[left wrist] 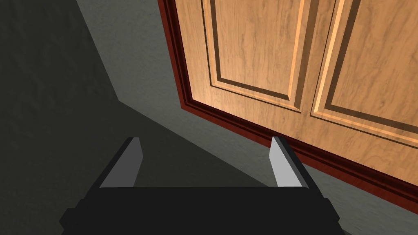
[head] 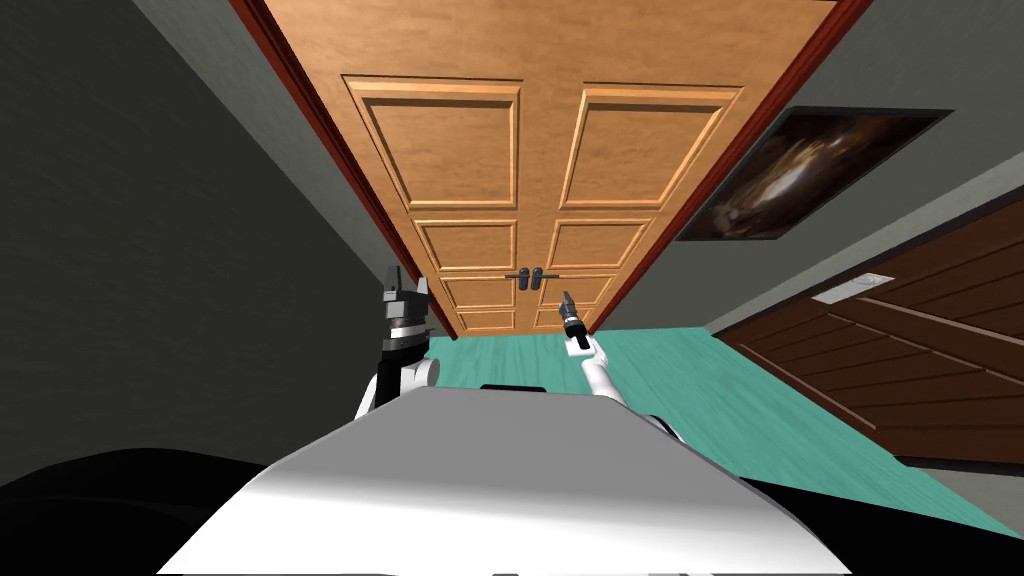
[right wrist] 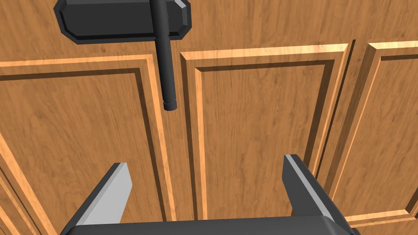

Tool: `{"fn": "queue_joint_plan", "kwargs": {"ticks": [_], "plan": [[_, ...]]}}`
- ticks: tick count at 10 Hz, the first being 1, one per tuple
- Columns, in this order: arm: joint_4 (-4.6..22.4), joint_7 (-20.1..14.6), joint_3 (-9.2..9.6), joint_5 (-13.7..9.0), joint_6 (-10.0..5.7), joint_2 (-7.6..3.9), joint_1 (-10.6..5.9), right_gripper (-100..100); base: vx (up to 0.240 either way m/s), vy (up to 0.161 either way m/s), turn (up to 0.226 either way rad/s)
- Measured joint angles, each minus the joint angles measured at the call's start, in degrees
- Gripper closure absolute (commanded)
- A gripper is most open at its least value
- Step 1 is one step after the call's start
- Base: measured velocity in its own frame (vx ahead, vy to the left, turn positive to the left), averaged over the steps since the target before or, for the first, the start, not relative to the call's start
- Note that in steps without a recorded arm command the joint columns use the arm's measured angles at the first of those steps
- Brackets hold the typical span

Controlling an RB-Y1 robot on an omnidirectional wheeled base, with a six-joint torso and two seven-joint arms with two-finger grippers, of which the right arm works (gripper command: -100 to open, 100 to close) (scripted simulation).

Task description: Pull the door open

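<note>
A panelled wooden double door [head: 540, 150] in a dark red frame stands shut ahead of me. Two dark lever handles [head: 531, 276] sit at its middle seam. My right gripper [head: 567, 300] is open, raised just below and to the right of the handles, short of the door. In the right wrist view the dark lever handle [right wrist: 167, 69] on its dark plate [right wrist: 118, 18] lies ahead of the open fingers [right wrist: 110, 191], apart from them. My left gripper [head: 407, 288] is open and empty near the door frame's left side, and its wrist view shows the red frame [left wrist: 228, 116].
Dark grey walls flank the door; the left wall [head: 150, 250] is close to my left arm. A dark framed picture [head: 800, 175] hangs right of the door. A dark brown wooden door [head: 900, 340] lies along the right wall. The floor [head: 720, 390] is teal.
</note>
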Motion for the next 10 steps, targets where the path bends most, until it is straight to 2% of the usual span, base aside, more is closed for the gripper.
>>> {"fn": "queue_joint_plan", "kwargs": {"ticks": [10], "plan": [[11.3, -2.7, -1.66, 2.3, 1.08, -0.65, -6.48, -100, 0.101, -0.007, 0.046]]}}
